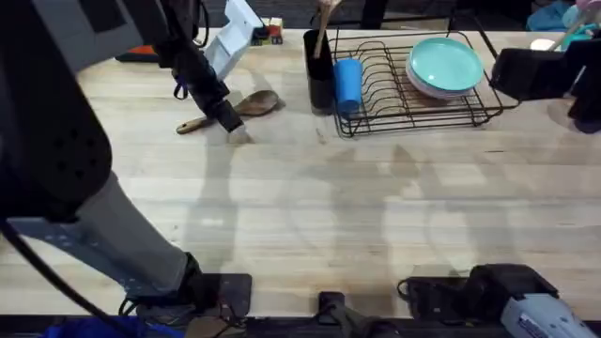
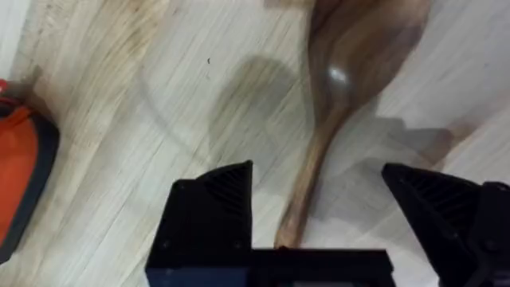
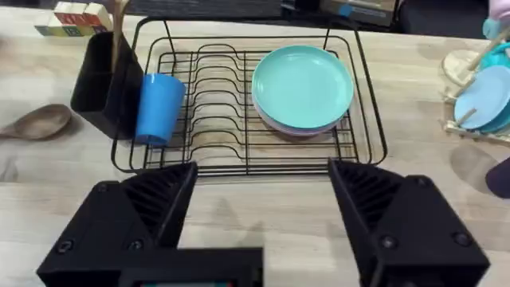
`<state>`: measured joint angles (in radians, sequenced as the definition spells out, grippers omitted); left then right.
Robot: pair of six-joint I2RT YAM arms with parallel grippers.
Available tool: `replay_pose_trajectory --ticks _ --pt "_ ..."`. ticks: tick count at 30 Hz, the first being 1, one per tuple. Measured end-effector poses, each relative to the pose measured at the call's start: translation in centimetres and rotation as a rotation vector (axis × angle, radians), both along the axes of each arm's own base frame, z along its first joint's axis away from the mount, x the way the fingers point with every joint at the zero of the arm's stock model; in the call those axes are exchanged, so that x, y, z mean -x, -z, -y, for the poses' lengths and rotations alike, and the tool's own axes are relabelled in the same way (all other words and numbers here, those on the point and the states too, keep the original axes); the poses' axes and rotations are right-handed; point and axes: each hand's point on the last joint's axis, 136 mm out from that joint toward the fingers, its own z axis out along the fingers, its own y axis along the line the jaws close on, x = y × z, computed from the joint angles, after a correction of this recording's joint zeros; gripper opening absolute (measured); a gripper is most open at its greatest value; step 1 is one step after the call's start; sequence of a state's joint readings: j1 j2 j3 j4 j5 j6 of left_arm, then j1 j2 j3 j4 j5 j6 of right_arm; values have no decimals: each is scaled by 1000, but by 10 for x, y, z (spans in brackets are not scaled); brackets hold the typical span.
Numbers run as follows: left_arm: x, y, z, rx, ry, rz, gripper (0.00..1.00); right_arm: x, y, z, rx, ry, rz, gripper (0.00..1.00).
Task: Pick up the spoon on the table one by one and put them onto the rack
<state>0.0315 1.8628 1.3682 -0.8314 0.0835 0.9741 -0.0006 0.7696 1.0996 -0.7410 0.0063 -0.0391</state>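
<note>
The pick-up is in hand; the left tool hangs wide open astride the handle of the spoon, which lies flat near the bench's far edge, beside the rack; next it likely must lower and close; the right tool is also wide.

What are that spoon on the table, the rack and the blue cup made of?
The spoon looks like brown wood with a smooth, slightly glossy finish: grain shows and a highlight sits on its bowl. The rack seems to be thin metal wire coated black, though the coating is a guess. The blue cup looks like matte plastic, evenly coloured, with no sheen.
</note>
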Motion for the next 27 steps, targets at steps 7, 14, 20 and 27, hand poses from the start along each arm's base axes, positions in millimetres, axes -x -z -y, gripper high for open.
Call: replay_pose_trajectory --ticks 7,14,20,27 --pt "0 14 0 2 0 -28 993 0 0 0 0 0 0 997" --pt "0 24 1 9 1 -55 993 0 0 0 0 0 0 998" --pt "0 26 2 16 2 -71 993 0 0 0 0 -1 0 998" --pt "2 28 3 30 0 -98 993 0 0 -1 -6 0 0 998"
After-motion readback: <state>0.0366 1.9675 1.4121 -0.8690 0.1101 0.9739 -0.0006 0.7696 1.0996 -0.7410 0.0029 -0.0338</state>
